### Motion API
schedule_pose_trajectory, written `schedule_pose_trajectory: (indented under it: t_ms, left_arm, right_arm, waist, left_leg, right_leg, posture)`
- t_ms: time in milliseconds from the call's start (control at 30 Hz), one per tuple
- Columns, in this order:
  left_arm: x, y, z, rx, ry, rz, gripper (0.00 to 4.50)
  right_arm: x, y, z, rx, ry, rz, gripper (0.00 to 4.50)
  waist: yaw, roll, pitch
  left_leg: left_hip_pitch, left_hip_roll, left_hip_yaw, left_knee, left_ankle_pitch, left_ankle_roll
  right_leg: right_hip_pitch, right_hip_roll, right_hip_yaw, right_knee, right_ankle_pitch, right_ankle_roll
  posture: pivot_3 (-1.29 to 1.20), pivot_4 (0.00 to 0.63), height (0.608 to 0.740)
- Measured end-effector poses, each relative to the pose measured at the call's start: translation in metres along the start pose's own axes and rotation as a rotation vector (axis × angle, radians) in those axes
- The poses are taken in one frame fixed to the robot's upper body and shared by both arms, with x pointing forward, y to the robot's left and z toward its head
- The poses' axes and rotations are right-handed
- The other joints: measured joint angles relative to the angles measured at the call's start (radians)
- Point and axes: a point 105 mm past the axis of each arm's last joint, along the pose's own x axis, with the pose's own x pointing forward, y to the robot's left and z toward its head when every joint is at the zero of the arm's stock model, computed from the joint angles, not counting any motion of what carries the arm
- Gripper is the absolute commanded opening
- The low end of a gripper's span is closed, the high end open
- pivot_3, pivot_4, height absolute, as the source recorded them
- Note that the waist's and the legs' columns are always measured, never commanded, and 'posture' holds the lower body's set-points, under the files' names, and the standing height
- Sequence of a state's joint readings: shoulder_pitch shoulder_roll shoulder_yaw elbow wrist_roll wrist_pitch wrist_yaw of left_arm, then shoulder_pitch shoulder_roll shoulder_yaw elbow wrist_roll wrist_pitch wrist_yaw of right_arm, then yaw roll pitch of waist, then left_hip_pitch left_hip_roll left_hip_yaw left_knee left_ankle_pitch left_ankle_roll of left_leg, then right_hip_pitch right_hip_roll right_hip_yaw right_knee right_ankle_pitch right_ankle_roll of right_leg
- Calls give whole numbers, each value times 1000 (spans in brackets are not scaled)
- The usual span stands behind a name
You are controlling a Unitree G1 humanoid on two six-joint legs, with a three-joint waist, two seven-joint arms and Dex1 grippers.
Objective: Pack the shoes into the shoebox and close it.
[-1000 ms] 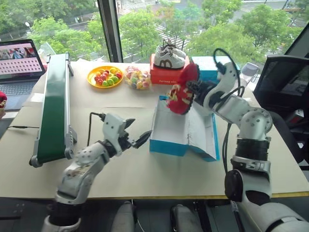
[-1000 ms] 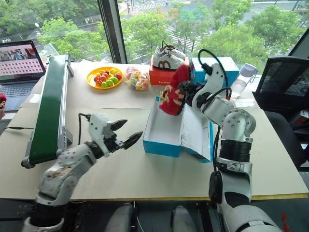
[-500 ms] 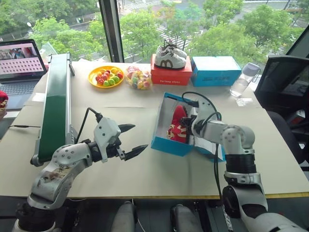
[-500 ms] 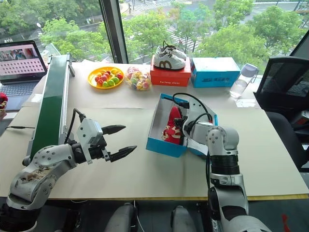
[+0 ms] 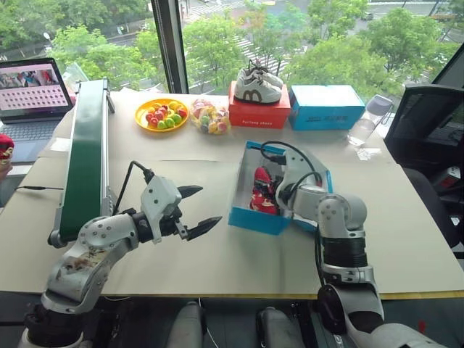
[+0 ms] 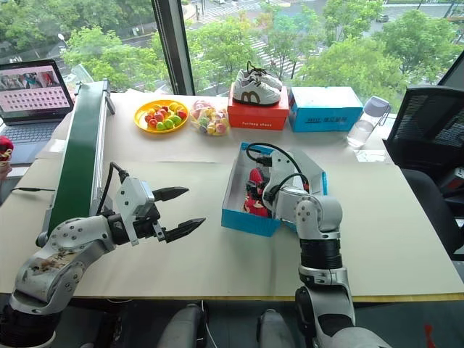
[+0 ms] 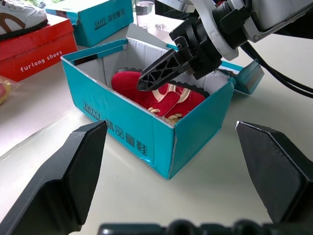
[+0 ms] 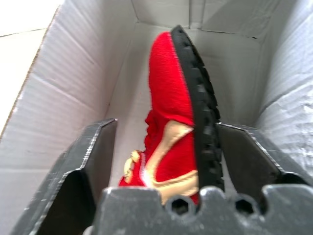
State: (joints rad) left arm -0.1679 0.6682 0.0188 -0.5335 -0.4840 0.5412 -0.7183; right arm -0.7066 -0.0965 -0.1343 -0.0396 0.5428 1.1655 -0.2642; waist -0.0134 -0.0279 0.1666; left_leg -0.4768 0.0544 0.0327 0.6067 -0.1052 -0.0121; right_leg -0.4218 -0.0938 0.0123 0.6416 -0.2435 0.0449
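Right wrist view showed one red shoe (image 8: 178,117) lying on its side inside the blue shoebox (image 5: 258,217), between the spread fingers (image 8: 93,161) of the right gripper (image 5: 270,190), one finger apart from the fabric, the other close by the sole. The left gripper (image 5: 197,209) hung wide open and empty over the table (image 5: 217,254), well apart from the box.

table (image 5: 181,254), shoebox (image 5: 257,217), laptop (image 5: 25,98), conveyor (image 5: 83,159)
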Motion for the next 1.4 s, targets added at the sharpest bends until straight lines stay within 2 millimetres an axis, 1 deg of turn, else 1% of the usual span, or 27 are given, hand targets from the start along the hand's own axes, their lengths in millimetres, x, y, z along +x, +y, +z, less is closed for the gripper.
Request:
schedule_pose_trajectory:
  t_ms: [67, 100, 167, 200, 233, 267, 333, 367, 400, 433, 467, 500, 533, 567, 633, 667, 700, 733, 833, 1000, 1133, 1267, 1400]
  left_arm:
    - [0, 2, 1, 9, 0, 13, 4500]
    - [1, 3, 2, 13, -8, 20, 4500]
    - [3, 9, 5, 9, -33, 61, 4500]
    - [4, 14, 3, -4, -41, 101, 4500]
    - [4, 21, 0, -17, -42, 147, 4500]
    - [4, 32, -4, -43, -50, 225, 4500]
    - [-1, 60, -9, -101, -83, 428, 4500]
    - [-5, 73, -13, -112, -79, 529, 4500]
    - [-12, 86, -18, -120, -66, 631, 4500]
    - [-17, 94, -21, -128, -58, 694, 4500]
    - [-26, 105, -25, -146, -58, 795, 4500]
    - [-36, 114, -29, -165, -53, 888, 4500]
    - [-46, 123, -33, -190, -47, 978, 4500]
    - [-62, 133, -42, -221, -14, 1084, 4500]
    - [-90, 144, -59, -257, 66, 1221, 4500]
    - [-102, 145, -68, -283, 103, 1269, 4500]
    - [-108, 146, -74, -303, 124, 1290, 4500]
    - [-112, 145, -78, -314, 141, 1305, 4500]
    - [-114, 141, -88, -341, 185, 1304, 4500]
    - [-117, 138, -98, -372, 229, 1304, 4500]
    - [-121, 139, -98, -354, 242, 1331, 4500]
    - [-125, 142, -95, -328, 253, 1361, 4500]
    - [-127, 144, -91, -315, 233, 1377, 4500]
  right_arm:
    - [-7, 4, 27, -20, -115, 2, 3812]
    - [-14, 7, 47, -49, -204, 3, 3812]
    - [-30, 9, 79, -97, -363, -7, 3812]
    - [-37, 11, 92, -114, -434, -8, 3812]
    - [-43, 13, 102, -138, -496, -6, 3812]
    - [-49, 19, 110, -161, -557, 29, 3812]
    - [-57, 38, 115, -231, -620, 150, 3812]
    - [-62, 54, 110, -286, -632, 261, 3812]
    - [-68, 71, 100, -337, -630, 393, 3812]
    - [-71, 82, 91, -365, -613, 481, 3812]
    - [-77, 93, 73, -413, -570, 611, 3812]
    - [-82, 99, 58, -445, -526, 713, 3812]
    - [-87, 102, 45, -476, -485, 793, 3812]
    - [-92, 101, 29, -533, -439, 871, 3812]
    - [-94, 92, 8, -614, -363, 928, 3812]
    - [-92, 86, -1, -660, -330, 929, 4066]
    - [-91, 82, -6, -690, -308, 932, 4312]
    - [-89, 81, -10, -696, -295, 944, 4472]
    - [-90, 91, -20, -694, -285, 1008, 4472]
    - [-85, 97, -23, -659, -310, 1021, 4472]
    - [-83, 98, -24, -645, -315, 1014, 4472]
    - [-77, 100, -20, -597, -345, 979, 4472]
    - [-75, 100, -19, -596, -350, 960, 4472]
  waist:
    - [-1, 0, 0]
    - [-1, 0, 0]
    - [-1, 0, 0]
    - [-1, 0, 0]
    - [-1, 0, 0]
    - [-1, 0, 0]
    - [-1, -1, 0]
    - [-2, -1, 0]
    - [-5, -1, 0]
    - [-7, -1, 0]
    - [-4, -1, 0]
    - [-3, -1, 0]
    - [0, -1, 0]
    - [2, -2, 0]
    - [1, -2, 0]
    - [1, -2, 0]
    - [1, -2, 0]
    - [1, -2, 0]
    - [1, -3, -1]
    - [2, -4, -1]
    - [3, -4, -1]
    - [2, -4, -1]
    - [3, -4, -1]
  left_leg:
    - [0, 0, 0, 0, 0, 0]
    - [0, 1, 0, 0, 0, 0]
    - [0, 1, 0, 0, 0, 0]
    - [0, 0, 0, 0, 0, 0]
    - [0, 0, 0, 0, 0, 0]
    - [1, 0, 0, 0, 0, 0]
    - [1, 1, 0, 1, 0, 0]
    - [1, 1, 0, 1, 0, 0]
    - [1, 1, 0, 1, 0, 0]
    - [1, 1, 0, 1, 0, 0]
    - [1, 1, 0, 1, 0, 0]
    - [1, 1, 0, 1, 0, 0]
    - [1, 1, 0, 2, 0, 0]
    - [1, 1, 0, 2, 0, 0]
    - [1, 1, 0, 3, 0, 0]
    - [1, 1, 0, 3, 0, 0]
    - [1, 1, 0, 3, 0, 0]
    - [2, 1, 0, 3, 0, -1]
    - [2, 2, 0, 3, 0, -3]
    - [2, 2, 0, 2, -1, -5]
    - [2, 1, 0, 3, -1, -5]
    - [2, 2, 0, 2, -2, -7]
    - [2, 1, 0, 3, -2, -7]
  right_leg:
    - [-1, 0, 0, 0, 0, 0]
    - [0, 1, 0, 0, 0, 0]
    - [0, 1, 0, 0, 0, 0]
    - [0, 1, 0, 0, 0, 0]
    - [0, 1, 0, 0, 0, 0]
    - [0, 1, 0, 0, 0, 0]
    - [0, 1, 0, 0, 0, 0]
    - [1, 2, 0, 0, 0, 0]
    - [1, 2, 1, 0, 0, 0]
    - [1, 2, 1, 1, 0, 0]
    - [1, 1, 0, 1, 0, 1]
    - [2, 1, 0, 1, 0, 1]
    - [2, 1, 0, 0, 0, 1]
    - [2, 1, 0, 0, 0, 1]
    - [2, 1, 0, 1, 0, 1]
    - [2, 1, 0, 1, 0, 1]
    - [2, 1, 0, 1, 0, 1]
    - [2, 1, 0, 1, 0, 1]
    - [1, 2, 0, 1, 1, -1]
    - [1, 2, 0, 1, 1, -1]
    - [1, 2, 0, 1, 1, 0]
    - [1, 2, 0, 3, 1, -1]
    - [1, 2, 0, 2, 1, -1]
  posture:
    - [0, 150, 739]
    - [0, 150, 739]
    - [0, 150, 739]
    - [0, 150, 739]
    - [0, 150, 739]
    - [0, 150, 739]
    - [0, 150, 739]
    - [0, 150, 739]
    - [0, 150, 739]
    - [0, 150, 739]
    - [0, 150, 739]
    - [0, 150, 739]
    - [0, 150, 739]
    - [0, 150, 739]
    - [0, 150, 739]
    - [0, 150, 739]
    - [0, 150, 739]
    - [0, 150, 739]
    - [0, 150, 739]
    - [0, 150, 739]
    - [0, 150, 739]
    - [0, 150, 739]
    - [0, 150, 739]
